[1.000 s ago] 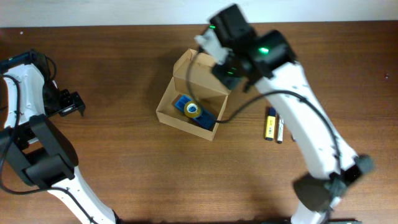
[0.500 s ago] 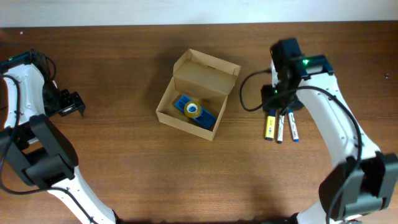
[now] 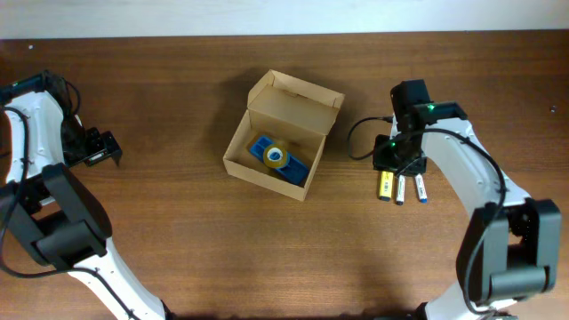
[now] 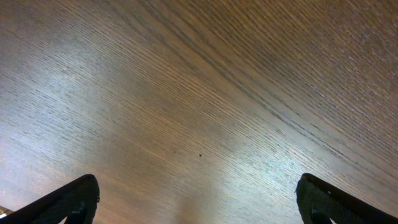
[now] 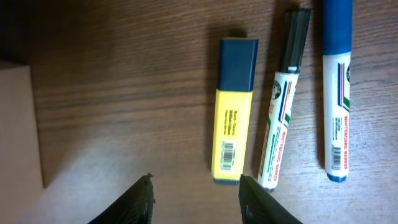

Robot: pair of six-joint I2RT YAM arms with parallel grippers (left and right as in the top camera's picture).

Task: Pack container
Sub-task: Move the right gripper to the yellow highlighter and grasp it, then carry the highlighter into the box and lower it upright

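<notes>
Over the yellow highlighter [image 5: 234,134], the right gripper [image 5: 196,179] hangs partly open, holding nothing.

Highlighter [image 5: 232,134] label print illegible

Robot lab, wood table [image 3: 178,231], 2 arms [image 3: 455,171]

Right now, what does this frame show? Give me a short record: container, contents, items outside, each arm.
container: tan cardboard box, lid flap open, table centre
contents: blue item with a yellow roll on it
outside box: yellow highlighter, black-capped marker, blue-capped marker, side by side on the table, right of box
right arm: over the markers, jaws open, nearest the highlighter
left arm: far left, jaws open above bare wood
</notes>
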